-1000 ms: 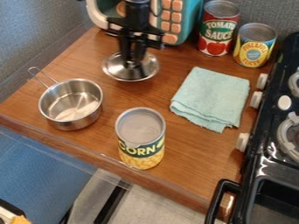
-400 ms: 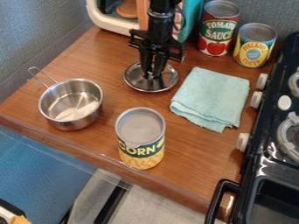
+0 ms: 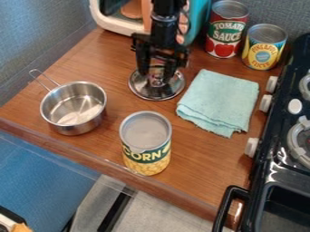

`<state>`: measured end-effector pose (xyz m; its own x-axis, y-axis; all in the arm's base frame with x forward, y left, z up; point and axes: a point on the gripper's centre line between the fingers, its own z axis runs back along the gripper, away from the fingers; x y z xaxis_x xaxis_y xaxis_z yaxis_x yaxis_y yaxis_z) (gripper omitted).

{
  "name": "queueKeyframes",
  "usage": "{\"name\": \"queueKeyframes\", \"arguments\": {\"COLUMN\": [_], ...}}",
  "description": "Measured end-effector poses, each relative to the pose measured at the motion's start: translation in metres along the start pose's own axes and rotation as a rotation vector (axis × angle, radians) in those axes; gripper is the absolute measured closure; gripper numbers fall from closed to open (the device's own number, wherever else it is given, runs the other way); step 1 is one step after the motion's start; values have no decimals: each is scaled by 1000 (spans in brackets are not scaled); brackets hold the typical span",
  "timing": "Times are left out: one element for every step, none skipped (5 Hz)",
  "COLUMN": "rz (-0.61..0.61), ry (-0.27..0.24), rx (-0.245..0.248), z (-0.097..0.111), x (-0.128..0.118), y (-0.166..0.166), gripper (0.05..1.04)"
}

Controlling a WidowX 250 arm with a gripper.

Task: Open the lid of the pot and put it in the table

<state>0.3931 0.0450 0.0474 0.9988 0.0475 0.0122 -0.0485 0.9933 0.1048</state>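
Note:
My gripper (image 3: 156, 74) hangs over the back middle of the wooden table (image 3: 200, 156), its two fingers spread apart. Just below it the round metal lid (image 3: 156, 92) lies on the table, with its knob between and below the fingertips. Nothing appears held. At the left stands the small steel pot (image 3: 74, 108), uncovered, its wire handle pointing to the back left; its inside bottom is visible.
A corn can (image 3: 146, 143) stands near the front edge. Right of the lid lies a folded teal cloth (image 3: 219, 102). Tomato sauce (image 3: 227, 29) and pineapple (image 3: 264, 47) cans stand at the back right. The black stove (image 3: 284, 158) borders the right; a toy microwave (image 3: 121, 16) stands behind.
The lid went right and slightly toward the camera with my gripper, coming down onto the table. Since then the fingers have spread and let go of its knob.

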Motion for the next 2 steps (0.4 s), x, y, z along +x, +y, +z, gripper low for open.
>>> {"name": "queueKeyframes", "arguments": {"rz": [11,27], "ry": [-65,-113], "rx": [15,21], "z": [25,39], "x": [-7,-14], "y": [-1,2], "gripper": [78,83]}}
